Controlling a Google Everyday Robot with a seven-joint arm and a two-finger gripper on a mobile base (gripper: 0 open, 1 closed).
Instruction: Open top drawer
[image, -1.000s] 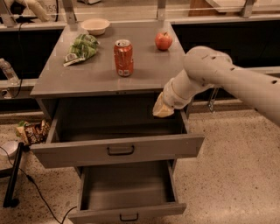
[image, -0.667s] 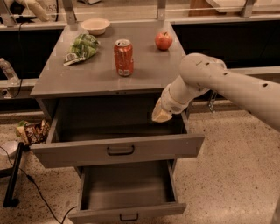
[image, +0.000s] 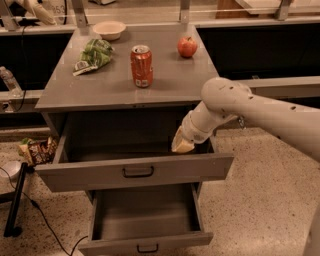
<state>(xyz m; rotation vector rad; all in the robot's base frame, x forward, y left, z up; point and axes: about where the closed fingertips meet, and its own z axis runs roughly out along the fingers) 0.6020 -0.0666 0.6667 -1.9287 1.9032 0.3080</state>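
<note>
The top drawer (image: 135, 172) is a wide grey drawer with a small black bar handle (image: 137, 171). It stands pulled out from under the grey cabinet top (image: 110, 85), and its inside looks empty. My gripper (image: 182, 145), on the white arm coming in from the right, hangs with its tan tip just above the drawer's right front part, behind the front panel. It touches no handle.
A lower grey drawer (image: 145, 242) is also pulled out beneath. On the cabinet top stand a red can (image: 141, 65), an apple (image: 187, 47), a green chip bag (image: 92, 55) and a white bowl (image: 109, 29). A snack bag (image: 36, 150) and cables lie on the floor at left.
My gripper has come down a little towards the open top drawer and the arm's elbow has shifted slightly left. The drawers and tabletop objects have not moved.
</note>
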